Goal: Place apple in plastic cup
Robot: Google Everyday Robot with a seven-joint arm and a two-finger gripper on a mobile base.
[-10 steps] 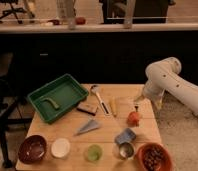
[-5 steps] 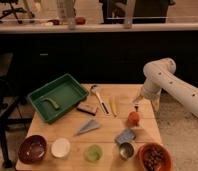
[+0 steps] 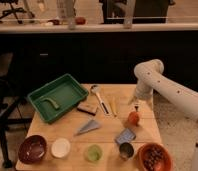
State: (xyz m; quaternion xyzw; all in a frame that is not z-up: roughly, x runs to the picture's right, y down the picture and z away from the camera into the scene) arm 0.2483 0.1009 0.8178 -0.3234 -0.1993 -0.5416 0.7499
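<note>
The apple, small and red-orange, lies on the right side of the wooden table. My gripper hangs from the white arm, pointing down just above the apple and slightly behind it. It does not touch the apple. The plastic cup, translucent light green, stands upright near the table's front edge, to the left of and nearer than the apple.
A metal cup and an orange bowl stand front right. A white bowl and a dark bowl stand front left. A green tray sits back left. Utensils, a grey wedge and a blue-grey piece lie mid-table.
The arm's upper part has shifted a little to the left. The gripper stays above the apple, and the apple has not moved.
</note>
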